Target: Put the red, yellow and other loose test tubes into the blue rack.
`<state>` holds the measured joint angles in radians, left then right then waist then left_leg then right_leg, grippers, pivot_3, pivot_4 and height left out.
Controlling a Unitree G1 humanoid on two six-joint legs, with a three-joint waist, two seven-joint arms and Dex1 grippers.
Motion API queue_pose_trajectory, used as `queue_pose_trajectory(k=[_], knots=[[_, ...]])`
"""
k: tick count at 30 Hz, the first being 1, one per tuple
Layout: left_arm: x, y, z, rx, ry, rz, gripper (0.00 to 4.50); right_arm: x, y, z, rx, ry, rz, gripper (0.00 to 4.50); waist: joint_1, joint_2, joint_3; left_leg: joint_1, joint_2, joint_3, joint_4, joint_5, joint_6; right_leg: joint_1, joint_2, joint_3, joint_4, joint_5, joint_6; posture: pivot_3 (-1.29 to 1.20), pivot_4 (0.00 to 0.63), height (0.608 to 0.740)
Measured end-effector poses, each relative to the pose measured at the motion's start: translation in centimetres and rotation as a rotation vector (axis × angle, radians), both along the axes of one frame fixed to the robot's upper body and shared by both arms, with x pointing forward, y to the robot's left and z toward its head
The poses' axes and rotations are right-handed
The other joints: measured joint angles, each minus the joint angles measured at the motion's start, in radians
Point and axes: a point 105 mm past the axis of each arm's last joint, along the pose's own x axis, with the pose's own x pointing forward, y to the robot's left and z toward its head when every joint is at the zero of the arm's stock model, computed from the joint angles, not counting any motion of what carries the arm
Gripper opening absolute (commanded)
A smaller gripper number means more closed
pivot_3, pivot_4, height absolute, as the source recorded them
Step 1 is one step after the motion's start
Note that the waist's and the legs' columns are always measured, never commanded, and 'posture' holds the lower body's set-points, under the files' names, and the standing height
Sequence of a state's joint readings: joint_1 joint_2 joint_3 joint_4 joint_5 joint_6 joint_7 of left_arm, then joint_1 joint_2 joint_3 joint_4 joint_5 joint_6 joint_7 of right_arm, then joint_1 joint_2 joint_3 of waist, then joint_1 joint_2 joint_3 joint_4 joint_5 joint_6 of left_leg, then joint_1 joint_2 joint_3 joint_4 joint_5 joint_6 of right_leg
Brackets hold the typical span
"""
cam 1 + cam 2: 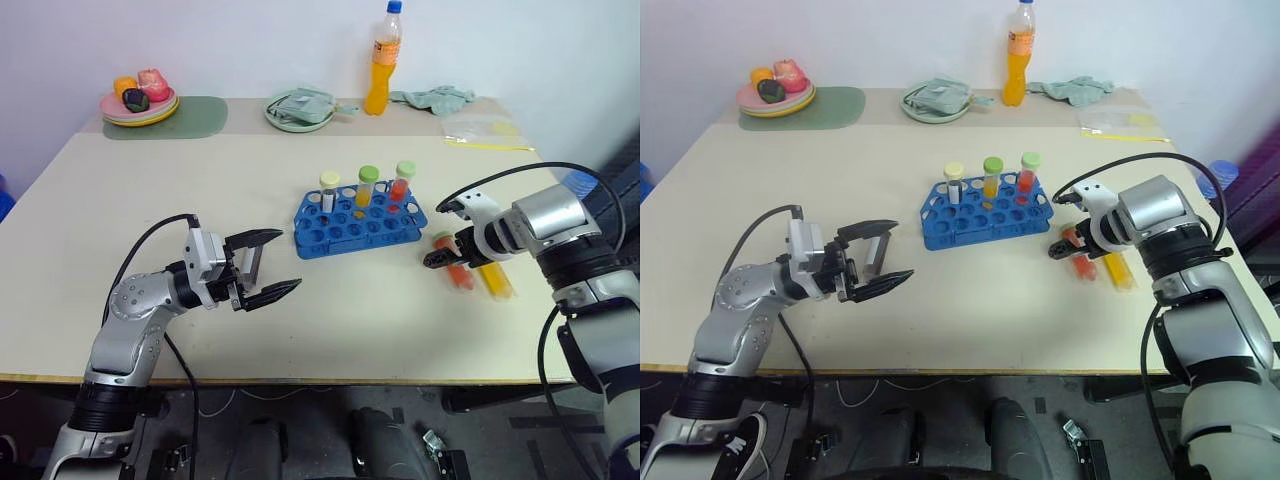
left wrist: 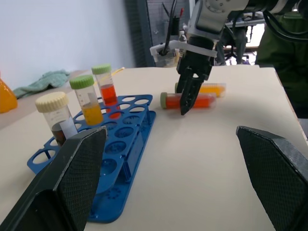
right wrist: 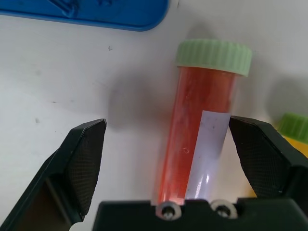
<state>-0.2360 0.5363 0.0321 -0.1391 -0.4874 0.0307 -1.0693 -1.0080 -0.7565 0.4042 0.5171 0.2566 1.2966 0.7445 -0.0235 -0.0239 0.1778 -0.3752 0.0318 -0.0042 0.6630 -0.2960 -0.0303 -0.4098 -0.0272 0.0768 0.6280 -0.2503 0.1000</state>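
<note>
Blue rack (image 1: 360, 219) sits near the middle of my table (image 1: 150, 230), a little toward the right edge, with three tubes standing upright in its back row: a cream-capped dark tube (image 1: 328, 192), a green-capped yellow tube (image 1: 367, 186) and a green-capped red tube (image 1: 402, 181). Two more tubes lie flat on the table to the right of the rack, close together: a loose red tube (image 3: 199, 125) with a green cap and, just beyond it, a loose yellow tube (image 1: 496, 279). My right gripper (image 1: 446, 258) points steeply down over the loose red tube, its fingers spread to either side of it and not yet pinching it. My left gripper (image 1: 268, 265) hovers over the table toward the front edge, left of the rack, its fingers spread wide and holding nothing.
</note>
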Motion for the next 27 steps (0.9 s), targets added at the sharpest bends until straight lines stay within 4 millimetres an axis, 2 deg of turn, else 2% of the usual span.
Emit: queue_pose_trajectory(k=[4,5,11,14,16,18,20,21,23,25,27], knots=[[0.0,0.2,0.0,0.003,0.001,0.011,4.5,0.2,-0.6,-0.1,-0.032,-0.008,-0.01,1.14,-0.001,0.0,0.0,0.0,0.0,0.0,0.0,0.0,0.0,0.0,0.0,0.0,0.0,0.0,0.0,0.0,0.15,0.74],[0.0,0.2,0.0,0.002,0.001,0.013,4.5,0.2,-0.5,-0.1,-0.03,-0.007,-0.006,0.82,-0.001,0.0,0.0,0.0,0.0,0.0,0.0,0.0,0.0,0.0,0.0,0.0,0.0,0.0,0.0,0.0,0.15,0.74],[0.0,0.2,0.0,0.002,-0.002,0.013,4.5,-0.3,0.3,0.0,0.005,0.01,0.033,0.82,-0.01,0.0,0.0,-0.001,0.0,-0.001,0.0,0.0,0.0,0.0,0.0,0.0,0.0,0.0,0.0,0.0,0.15,0.74],[0.1,0.2,0.1,0.001,-0.006,0.012,4.5,-2.4,2.6,0.6,0.125,0.037,0.199,0.82,-0.011,0.001,0.001,-0.002,0.0,-0.002,-0.001,-0.001,0.001,-0.001,0.0,-0.001,0.0,0.001,0.002,0.0,0.15,0.74],[0.1,0.4,0.2,0.001,-0.009,0.017,4.5,-4.0,4.7,1.8,0.231,0.018,0.331,0.82,-0.012,0.001,0.001,-0.002,0.0,-0.002,0.0,-0.001,0.002,-0.001,0.0,-0.001,0.0,0.001,0.003,0.0,0.15,0.74],[0.3,0.5,0.3,0.001,-0.014,0.019,4.5,-4.6,6.4,3.5,0.336,-0.064,0.42,0.82,-0.017,0.001,0.001,-0.001,0.0,-0.001,0.0,-0.001,0.002,0.0,0.0,-0.001,0.0,0.001,0.003,0.0,0.15,0.74],[0.6,0.5,0.6,0.0,-0.023,0.018,4.5,-4.3,8.1,5.9,0.478,-0.199,0.448,0.82,-0.022,0.001,0.001,0.0,0.0,-0.002,0.0,-0.001,0.002,0.0,0.001,-0.001,0.0,0.001,0.003,0.0,0.15,0.74],[0.7,0.5,0.8,-0.001,-0.029,0.017,4.5,-4.0,8.4,6.7,0.515,-0.256,0.444,0.82,-0.021,0.001,0.001,0.0,0.0,-0.002,0.0,-0.001,0.002,0.0,0.001,-0.001,0.0,0.001,0.003,0.0,0.15,0.74],[1.0,0.5,1.0,-0.002,-0.036,0.018,4.5,-2.9,8.9,8.6,0.584,-0.483,0.425,0.82,-0.019,0.0,0.0,0.0,0.0,-0.002,0.0,-0.001,0.002,0.001,0.001,-0.001,0.0,0.001,0.003,0.0,0.15,0.74],[1.2,0.7,0.8,-0.002,-0.028,0.024,4.5,-2.4,8.7,9.0,0.605,-0.67,0.385,0.82,-0.015,0.0,0.0,-0.001,0.0,-0.002,-0.001,-0.001,0.002,0.001,0.001,-0.001,0.0,0.001,0.004,0.0,0.15,0.74],[1.6,1.0,0.7,0.0,-0.017,0.031,4.5,-1.7,8.2,8.6,0.574,-0.809,0.32,0.82,-0.015,0.0,0.001,-0.002,0.0,-0.001,-0.001,-0.001,0.002,0.0,0.0,-0.001,-0.001,0.001,0.004,0.0,0.15,0.74]])
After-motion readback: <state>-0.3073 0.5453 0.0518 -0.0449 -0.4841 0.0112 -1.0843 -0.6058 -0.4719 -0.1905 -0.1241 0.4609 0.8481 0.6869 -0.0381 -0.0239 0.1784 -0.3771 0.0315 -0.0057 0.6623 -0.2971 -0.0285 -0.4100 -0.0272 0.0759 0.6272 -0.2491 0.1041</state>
